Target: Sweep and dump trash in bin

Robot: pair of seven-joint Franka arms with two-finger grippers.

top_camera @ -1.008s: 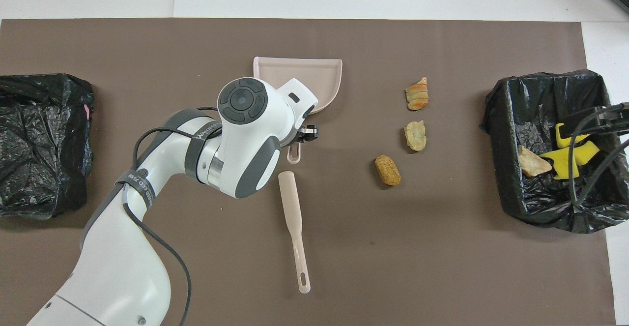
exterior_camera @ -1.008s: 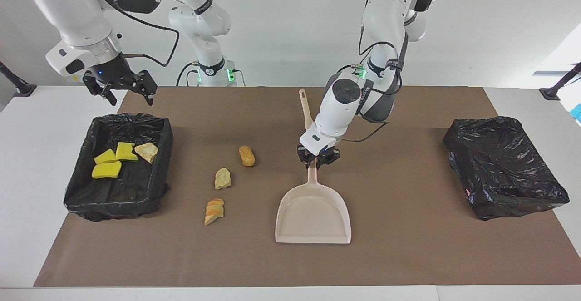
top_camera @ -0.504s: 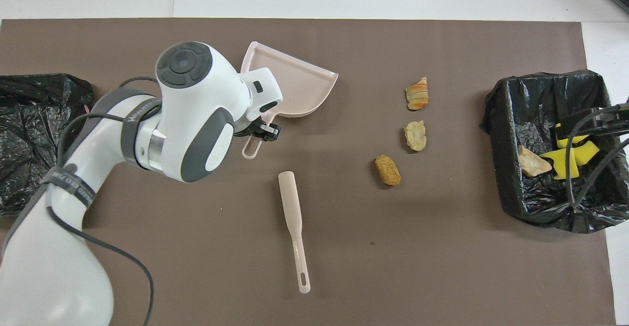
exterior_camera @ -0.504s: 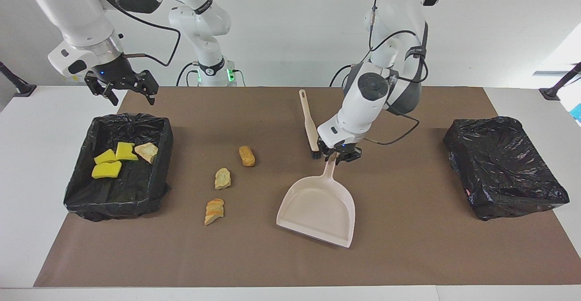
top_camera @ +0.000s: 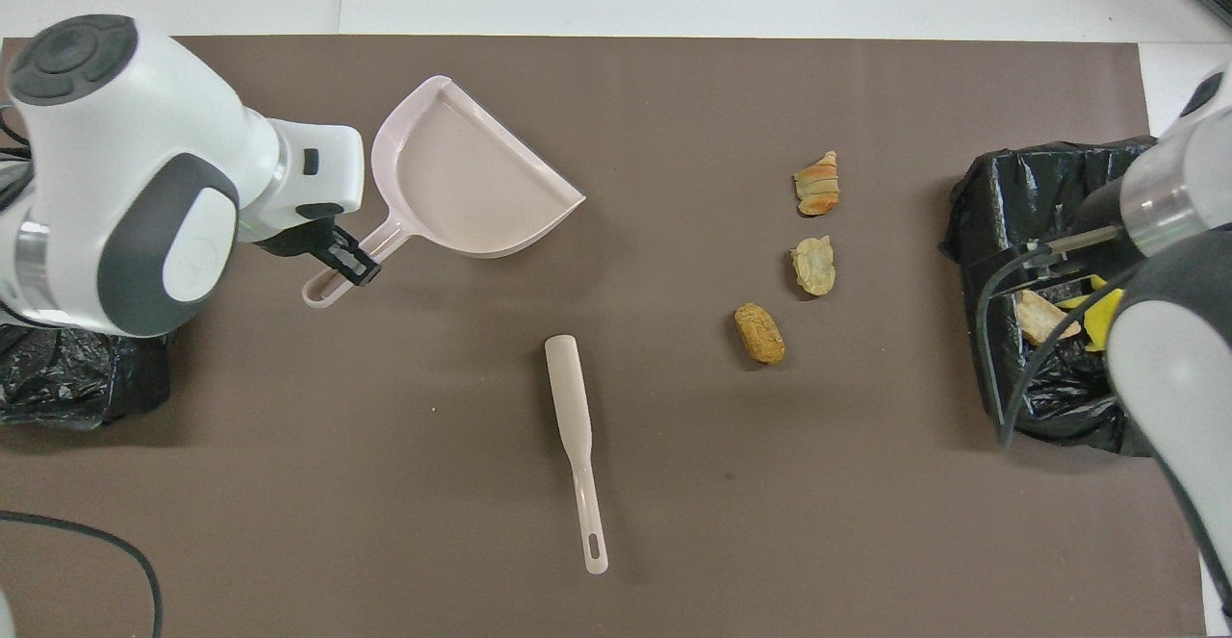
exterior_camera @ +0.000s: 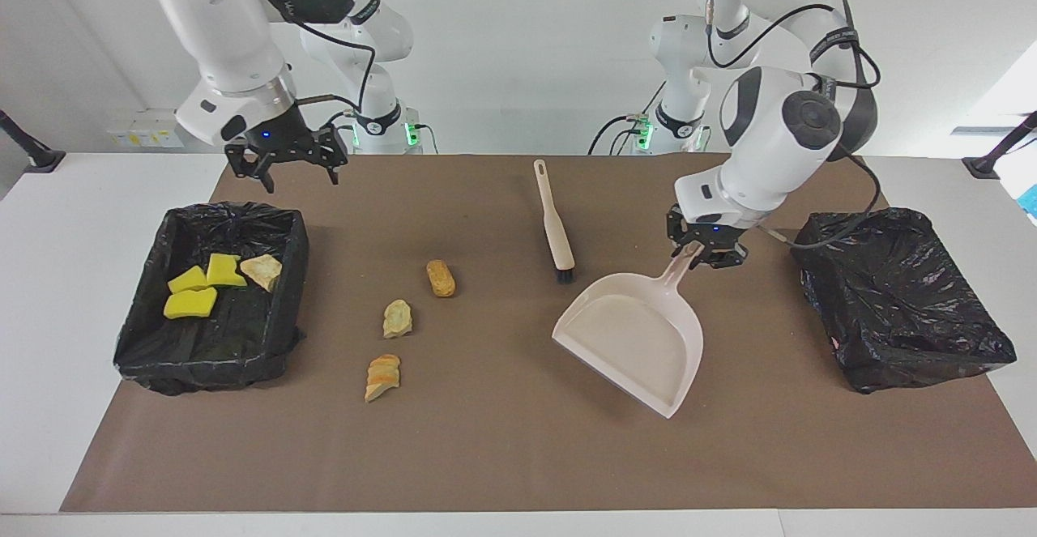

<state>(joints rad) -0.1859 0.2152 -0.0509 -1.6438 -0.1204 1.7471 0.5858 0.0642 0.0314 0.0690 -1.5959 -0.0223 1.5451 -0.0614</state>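
Observation:
My left gripper (exterior_camera: 703, 252) (top_camera: 339, 255) is shut on the handle of the beige dustpan (exterior_camera: 636, 338) (top_camera: 472, 186). The pan is held well above the mat, with its mouth turned away from the robots. The brush (exterior_camera: 555, 225) (top_camera: 576, 426) lies loose on the mat. Three tan lumps of trash (exterior_camera: 441, 278) (exterior_camera: 397, 318) (exterior_camera: 382, 377) lie between the brush and the bin (exterior_camera: 296, 278) (top_camera: 991, 234). The bin holds yellow sponge pieces (exterior_camera: 194, 290) and a tan lump (exterior_camera: 262, 270). My right gripper (exterior_camera: 288, 171) hangs open and empty high up by the bin.
A second container lined with a black bag (exterior_camera: 895, 294) (top_camera: 58, 393) stands at the left arm's end of the table. The brown mat (exterior_camera: 502, 456) covers the work area. In the overhead view the right arm (top_camera: 1169, 349) hides part of the bin.
My left gripper has swung the dustpan toward the left arm's end of the table, turning it. My right gripper has moved a little toward the middle of the table.

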